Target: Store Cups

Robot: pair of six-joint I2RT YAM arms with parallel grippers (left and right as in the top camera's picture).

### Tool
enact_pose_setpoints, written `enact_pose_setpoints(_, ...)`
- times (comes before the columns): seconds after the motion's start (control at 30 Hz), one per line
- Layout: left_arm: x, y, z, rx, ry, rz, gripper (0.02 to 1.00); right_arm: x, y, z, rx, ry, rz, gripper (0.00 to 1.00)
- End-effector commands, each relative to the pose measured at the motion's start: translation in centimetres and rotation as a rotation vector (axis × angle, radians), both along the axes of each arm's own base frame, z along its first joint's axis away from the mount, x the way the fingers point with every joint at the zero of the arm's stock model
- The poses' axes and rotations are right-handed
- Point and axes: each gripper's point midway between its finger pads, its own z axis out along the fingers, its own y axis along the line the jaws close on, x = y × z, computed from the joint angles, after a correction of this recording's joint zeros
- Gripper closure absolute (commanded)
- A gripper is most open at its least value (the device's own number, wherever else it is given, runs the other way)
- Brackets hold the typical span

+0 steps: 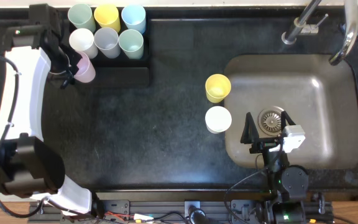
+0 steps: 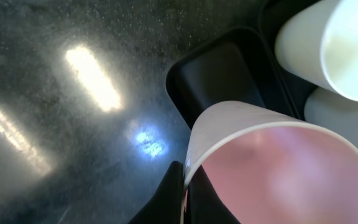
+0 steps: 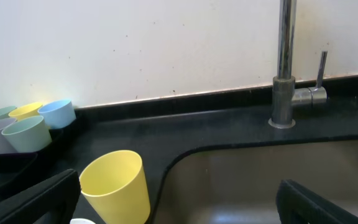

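Observation:
My left gripper (image 1: pixel 72 68) is shut on the rim of a pink cup (image 1: pixel 85 67), held tilted over the front left slot of the black cup rack (image 1: pixel 129 74). In the left wrist view the pink cup (image 2: pixel 278 171) hangs above an empty rack slot (image 2: pixel 219 78), next to a white cup (image 2: pixel 331 43). Several cups stand in the rack: green (image 1: pixel 81 15), yellow (image 1: pixel 107 15), blue (image 1: pixel 133 17), white (image 1: pixel 81 40), grey (image 1: pixel 107 40) and mint (image 1: pixel 131 42). A yellow cup (image 1: pixel 217 87) (image 3: pixel 117 183) and a white cup (image 1: pixel 217 119) stand on the counter by the sink. My right gripper (image 1: pixel 263 134) is open over the sink.
The steel sink (image 1: pixel 316 81) fills the right side, with a drain (image 1: pixel 271 119) and a faucet (image 3: pixel 284 62) behind it. Dark counter (image 1: pixel 154 137) lies between the rack and the sink. A wall runs along the back.

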Motion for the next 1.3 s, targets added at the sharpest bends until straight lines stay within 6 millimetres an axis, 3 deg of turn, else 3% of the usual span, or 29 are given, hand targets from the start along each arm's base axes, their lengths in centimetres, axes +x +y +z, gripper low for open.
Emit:
enact_pose_setpoints(0.03,-0.4,0.7,-0.7,-0.014,-0.022,0.023,0.982,0.0,-0.1,-0.4,0.005,0.001,-0.003,0.003)
enact_pose_setpoints(0.4,2.1,1.3,-1.6,0.006,-0.088,0.026,0.982,0.0,-0.1,-0.4,0.005,0.001,-0.003,0.003)
enact_pose_setpoints(0.73,1.6,1.1,-2.8,-0.004,-0.038,0.025,0.982,0.0,-0.1,-0.4,0.005,0.001,-0.003,0.003)
enact_pose_setpoints(1.3,2.6,1.5,-6.4,0.003,0.019,0.028,0.982,0.0,-0.1,-0.4,0.005,0.001,-0.003,0.003)
